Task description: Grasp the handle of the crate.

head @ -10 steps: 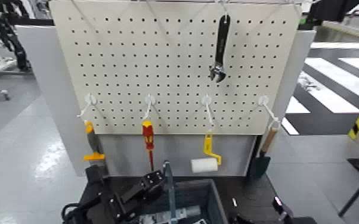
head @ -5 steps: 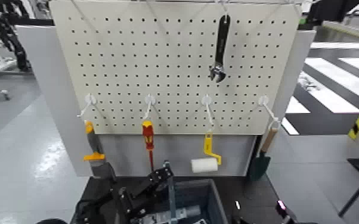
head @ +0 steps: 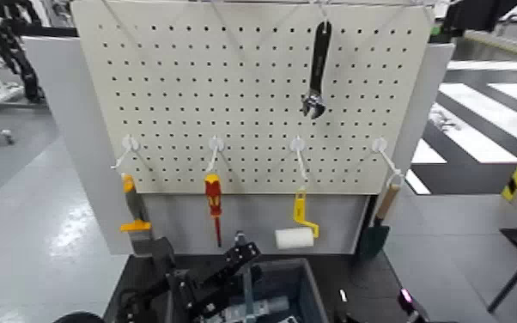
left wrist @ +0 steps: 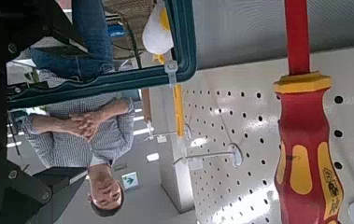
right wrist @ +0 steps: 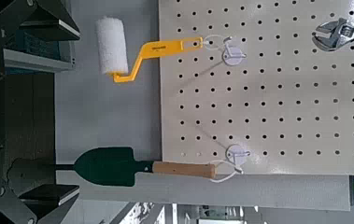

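Holds the left gripper point(head: 246, 244) above the crate point(head: 313, 288), at the top of its handle point(head: 247, 288), with fingers released and standing apart on either side of the grey-blue bar; cannot tell of any touch. Finds that handle upright over the crate's middle. Keeps the right gripper point(right wrist: 72, 112) to the right of the crate, with fingers released and wide apart, grasping nothing. Sees beyond the crate a pegboard point(head: 185, 103), with a scraper point(head: 136, 219) and a red-yellow screwdriver point(head: 214, 202) toward the left, a yellow-handled roller point(head: 294, 238) almost straight behind, and a trowel point(head: 374, 239) toward the right.
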